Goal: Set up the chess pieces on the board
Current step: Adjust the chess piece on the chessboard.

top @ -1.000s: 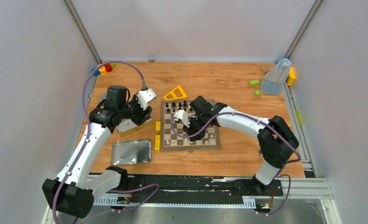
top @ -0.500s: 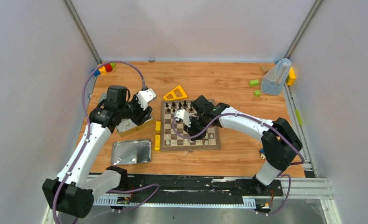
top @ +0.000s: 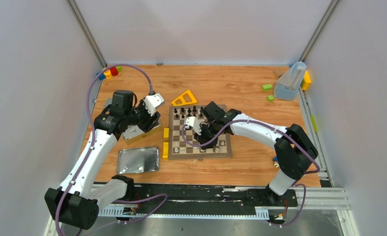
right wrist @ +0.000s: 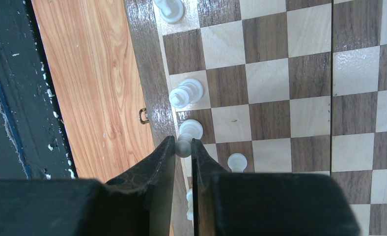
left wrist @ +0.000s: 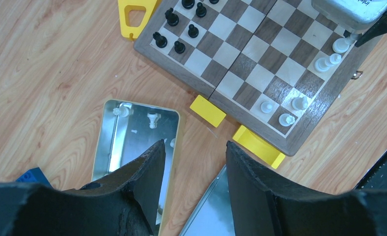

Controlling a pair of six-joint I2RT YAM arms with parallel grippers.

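The right claw (right wrist: 182, 144) is nearly shut, pinching a small white piece (right wrist: 183, 148) by its head over the near edge of the board (right wrist: 290, 118), right where the tan border meets the first row of squares; whether its base already touches the wood I cannot tell. A second white piece (right wrist: 190, 129) stands just beside the pinched one, and a taller white piece (right wrist: 185, 93) is a square further along, so the placing seems to call for care: shift the piece inward until it is centred on its square, lower it straight, part the fingers only a little, then lift vertically so neither finger brushes the neighbour. The left claw (left wrist: 194, 153) hangs about half open and empty above a metal tin (left wrist: 103, 147) on the bench (left wrist: 59, 64), where at least 2 spare white pieces (left wrist: 153, 118) wait
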